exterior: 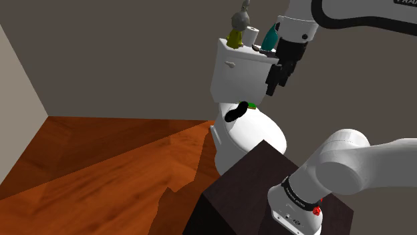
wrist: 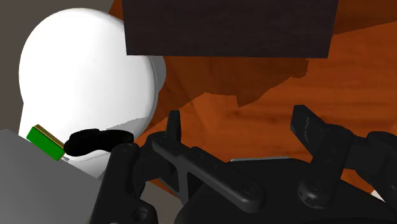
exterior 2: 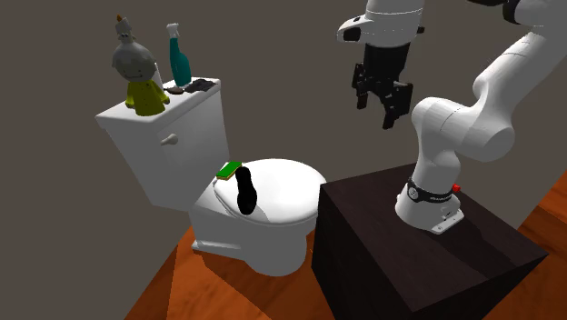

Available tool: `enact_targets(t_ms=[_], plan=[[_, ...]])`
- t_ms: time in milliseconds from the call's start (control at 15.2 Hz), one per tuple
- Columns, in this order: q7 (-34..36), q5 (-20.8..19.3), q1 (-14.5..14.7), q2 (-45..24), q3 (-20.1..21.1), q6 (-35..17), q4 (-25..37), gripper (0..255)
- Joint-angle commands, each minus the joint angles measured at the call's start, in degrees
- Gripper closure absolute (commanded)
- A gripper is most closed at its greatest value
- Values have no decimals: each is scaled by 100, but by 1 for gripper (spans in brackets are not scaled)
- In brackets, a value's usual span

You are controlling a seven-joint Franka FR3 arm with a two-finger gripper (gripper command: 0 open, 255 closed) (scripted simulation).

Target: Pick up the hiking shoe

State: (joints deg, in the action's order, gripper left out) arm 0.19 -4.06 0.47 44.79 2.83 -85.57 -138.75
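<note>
The hiking shoe [exterior: 234,112] [exterior 2: 245,193] [wrist: 98,141] is drawn plain black and lies on the closed white toilet lid [exterior 2: 291,186], close to the tank. A small green block [exterior 2: 228,170] [wrist: 44,141] touches its tank-side end. My gripper [exterior: 272,87] [exterior 2: 374,109] [wrist: 240,127] hangs open in the air, well above the lid and off to the stand's side of the shoe. Nothing is between its fingers. In the wrist view the shoe sits beyond and to the side of one black finger [wrist: 173,127].
On the toilet tank [exterior 2: 168,136] stand a grey-headed doll [exterior 2: 138,68], a teal spray bottle [exterior 2: 179,56], a white toilet paper roll and a small dark item [exterior 2: 198,86]. The dark stand [exterior 2: 382,236] sits right beside the toilet. Wooden floor [exterior: 100,167] lies around.
</note>
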Motion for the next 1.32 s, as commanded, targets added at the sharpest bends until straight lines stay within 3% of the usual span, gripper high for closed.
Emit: enact_targets(t_ms=[0, 660, 1254], plan=[[0, 0, 0, 0, 0, 0, 0, 0], [-2109, -1328, -81, -308, -1148, -1378, -1050, 0], [-3781, -2468, -233, -1597, -2226, -3084, -1232, 0]])
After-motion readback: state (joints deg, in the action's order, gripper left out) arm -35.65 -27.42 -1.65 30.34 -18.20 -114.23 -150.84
